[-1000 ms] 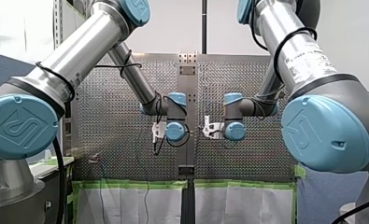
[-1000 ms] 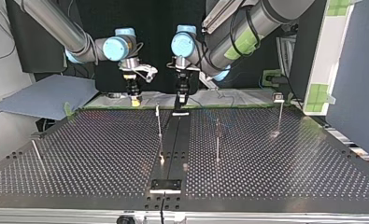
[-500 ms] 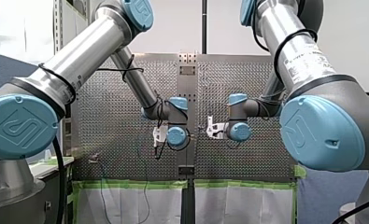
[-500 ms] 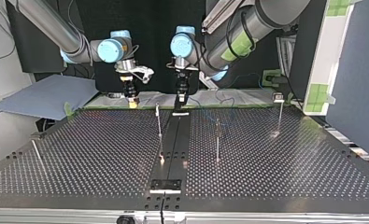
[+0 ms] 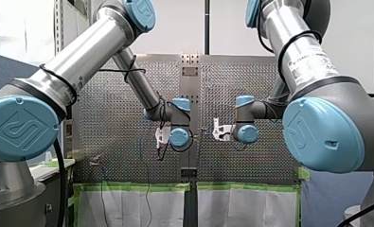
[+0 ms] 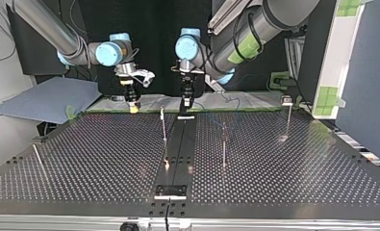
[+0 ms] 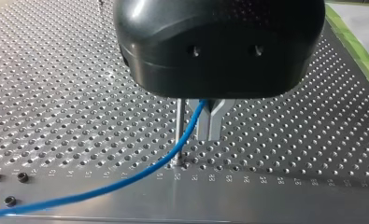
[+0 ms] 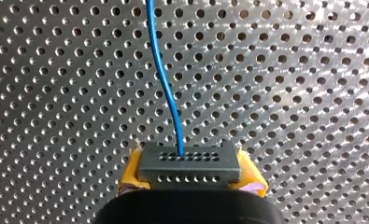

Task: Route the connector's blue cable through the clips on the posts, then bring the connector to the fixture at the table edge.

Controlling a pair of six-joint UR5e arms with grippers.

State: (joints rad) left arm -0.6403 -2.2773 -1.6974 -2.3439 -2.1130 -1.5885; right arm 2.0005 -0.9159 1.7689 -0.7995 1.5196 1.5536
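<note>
In the right wrist view my right gripper (image 8: 190, 176) has its yellow pads (image 8: 131, 171) shut on a dark grey connector (image 8: 189, 162). The blue cable (image 8: 166, 79) leaves the connector's face and runs ahead over the perforated plate. In the left wrist view my left gripper (image 7: 209, 136) has its metal fingers shut on the blue cable (image 7: 126, 179), which trails down and away across the plate. A thin post (image 7: 178, 126) stands right beside those fingers. In the top view my right gripper (image 6: 133, 108) hangs at the table's far edge, left of my left gripper (image 6: 184, 107).
Thin posts stand on the perforated table: one (image 6: 163, 126) near the middle strip, one (image 6: 223, 142) to its right, one (image 6: 288, 120) far right. A slanted rod (image 6: 37, 156) is at the left. A black fixture (image 6: 171, 191) sits at the near edge.
My right arm has carried the connector towards the top view's left, away from my left gripper. My left arm has barely shifted and keeps its hold on the cable.
</note>
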